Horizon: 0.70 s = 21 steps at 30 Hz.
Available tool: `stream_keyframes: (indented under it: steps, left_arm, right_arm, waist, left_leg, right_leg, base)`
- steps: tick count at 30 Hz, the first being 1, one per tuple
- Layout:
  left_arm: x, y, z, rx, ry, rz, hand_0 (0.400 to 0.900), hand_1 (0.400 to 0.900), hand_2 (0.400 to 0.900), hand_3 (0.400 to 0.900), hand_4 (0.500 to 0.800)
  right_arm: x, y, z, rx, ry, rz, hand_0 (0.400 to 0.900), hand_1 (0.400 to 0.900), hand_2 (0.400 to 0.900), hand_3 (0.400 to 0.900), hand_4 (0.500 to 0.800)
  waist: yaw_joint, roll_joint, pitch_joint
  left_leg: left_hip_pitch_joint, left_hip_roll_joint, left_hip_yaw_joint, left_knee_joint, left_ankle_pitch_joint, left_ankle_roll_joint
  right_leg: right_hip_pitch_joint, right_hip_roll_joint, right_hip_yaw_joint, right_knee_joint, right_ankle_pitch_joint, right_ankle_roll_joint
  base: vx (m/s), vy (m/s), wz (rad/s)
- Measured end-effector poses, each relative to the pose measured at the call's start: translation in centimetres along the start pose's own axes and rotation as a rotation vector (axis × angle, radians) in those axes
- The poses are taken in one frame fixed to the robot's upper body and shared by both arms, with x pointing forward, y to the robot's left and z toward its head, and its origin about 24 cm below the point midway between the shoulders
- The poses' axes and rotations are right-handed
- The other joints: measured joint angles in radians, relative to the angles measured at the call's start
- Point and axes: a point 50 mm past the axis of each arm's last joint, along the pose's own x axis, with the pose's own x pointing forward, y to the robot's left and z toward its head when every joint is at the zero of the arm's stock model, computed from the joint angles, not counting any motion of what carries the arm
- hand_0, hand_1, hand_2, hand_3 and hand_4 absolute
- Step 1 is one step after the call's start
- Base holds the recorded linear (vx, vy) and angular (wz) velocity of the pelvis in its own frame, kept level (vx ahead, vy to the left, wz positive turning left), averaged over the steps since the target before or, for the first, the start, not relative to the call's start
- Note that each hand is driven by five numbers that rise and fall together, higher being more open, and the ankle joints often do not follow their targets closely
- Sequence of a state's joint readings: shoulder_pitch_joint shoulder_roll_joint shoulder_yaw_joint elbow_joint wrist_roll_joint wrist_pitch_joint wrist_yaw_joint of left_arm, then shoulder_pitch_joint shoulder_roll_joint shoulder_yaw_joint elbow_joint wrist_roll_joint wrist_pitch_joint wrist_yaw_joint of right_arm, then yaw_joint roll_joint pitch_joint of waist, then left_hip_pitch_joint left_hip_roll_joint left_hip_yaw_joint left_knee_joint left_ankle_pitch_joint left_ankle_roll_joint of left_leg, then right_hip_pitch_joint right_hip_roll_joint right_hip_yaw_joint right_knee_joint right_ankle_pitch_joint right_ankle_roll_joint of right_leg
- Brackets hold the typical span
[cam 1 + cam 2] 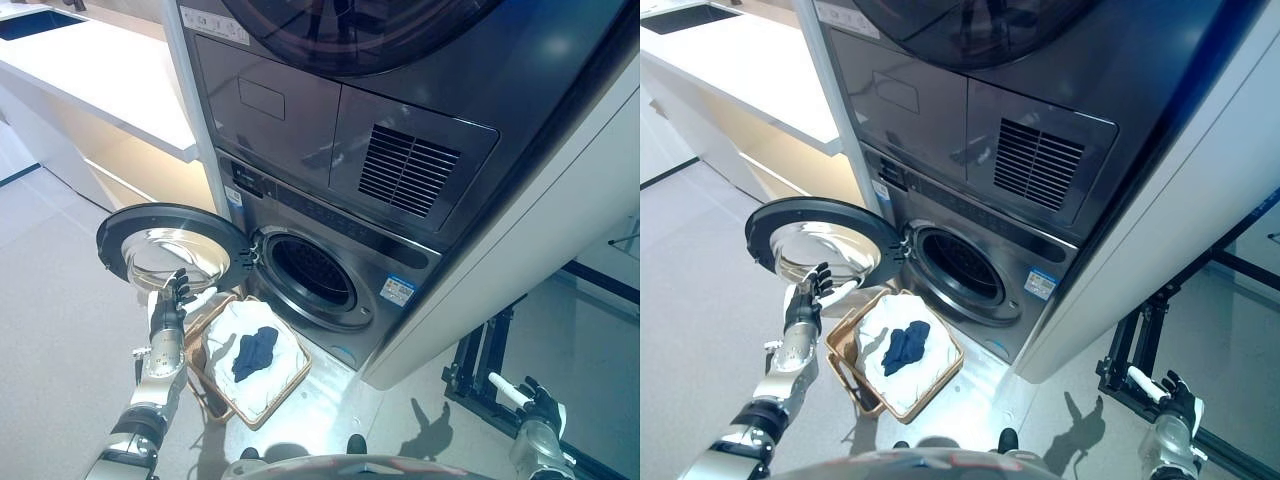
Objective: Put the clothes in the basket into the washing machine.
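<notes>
Two hands up, both with fingers relaxed, gripping nothing: left hand (177, 296) beside round glass washer door (175, 248), swung open; right hand (1175, 397) far right. Dark blue garment (905, 346) on white cloth (281, 372) in brown wicker basket (948, 375) below grey washing machine drum opening (310, 271).

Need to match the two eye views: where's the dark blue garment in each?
Left eye view: dark blue garment left of centre, low, lying on white cloth in the wicker basket.
Right eye view: same garment left of centre, low, on the white cloth in the basket.
Shared landmark: the open round washer door, up and to the left of the basket in both.
</notes>
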State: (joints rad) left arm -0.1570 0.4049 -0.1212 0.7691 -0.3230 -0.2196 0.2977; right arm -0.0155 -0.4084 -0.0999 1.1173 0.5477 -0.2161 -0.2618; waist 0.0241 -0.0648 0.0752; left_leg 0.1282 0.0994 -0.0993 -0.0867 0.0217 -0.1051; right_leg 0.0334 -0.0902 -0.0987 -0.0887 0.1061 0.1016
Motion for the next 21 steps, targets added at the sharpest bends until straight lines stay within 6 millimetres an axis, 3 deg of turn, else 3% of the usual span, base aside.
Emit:
stream_keyframes:
  steps: [19,21]
  left_arm:
    - [0.0,0.02,-0.01,-0.008,0.003,0.001,0.9,0.9,0.9,0.9,0.8]
    - [0.03,0.11,0.02,0.061,-0.009,-0.003,0.9,0.9,0.9,0.9,0.8]
  right_arm:
    - [0.0,0.0,-0.01,0.0,0.0,0.0,0.9,0.9,0.9,0.9,0.8]
    - [-0.01,0.04,0.0,-0.003,0.0,0.002,0.9,0.9,0.9,0.9,0.8]
  waist:
    - [0.0,0.0,0.0]
    - [-0.001,0.0,0.0]
  left_leg:
    - [0.0,0.001,0.001,-0.001,0.0,0.0]
    - [-0.001,0.001,0.001,-0.001,0.0,0.0]
  right_leg:
    - [0.0,0.0,0.001,0.0,0.0,0.0]
    - [-0.001,0.001,0.001,0.0,0.0,0.0]
  base:
    - [0.0,0.0,0.0]
    - [0.0,0.0,0.0]
